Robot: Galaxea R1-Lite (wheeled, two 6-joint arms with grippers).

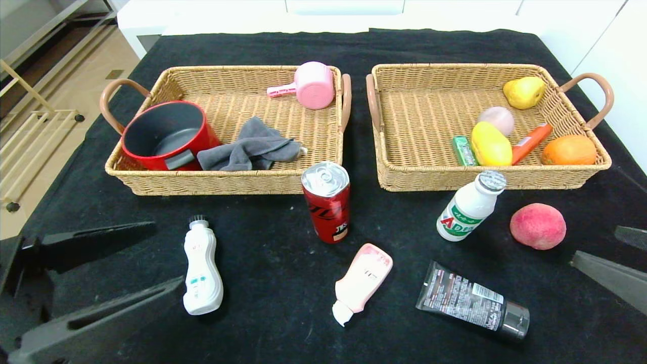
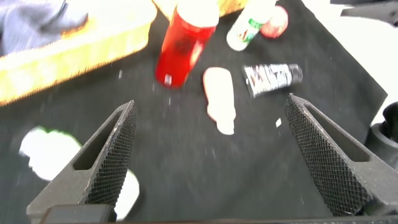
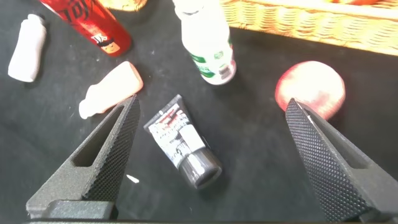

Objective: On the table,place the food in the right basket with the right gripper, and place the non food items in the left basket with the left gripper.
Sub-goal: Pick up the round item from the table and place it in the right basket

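Observation:
On the black table [image 1: 273, 323] in front of the baskets stand a red can [image 1: 326, 201] and a small white bottle [image 1: 470, 206], with a pink-red peach [image 1: 537, 226] beside them. Nearer me lie a white curvy bottle [image 1: 201, 268], a pale pink tube [image 1: 362, 282] and a dark printed tube [image 1: 470, 299]. My left gripper [image 1: 167, 255] hangs open and empty at the near left, close to the curvy bottle. At the near right my right gripper [image 3: 212, 102] is open and empty above the dark tube [image 3: 180, 140], with the peach [image 3: 311, 87] by one finger.
The left basket [image 1: 222, 183] holds a red pot [image 1: 169, 134], a grey cloth [image 1: 250, 146] and a pink scoop [image 1: 313, 85]. The right basket [image 1: 429, 180] holds a pear [image 1: 524, 92], an orange [image 1: 568, 150] and other fruit. The table ends close beyond both baskets.

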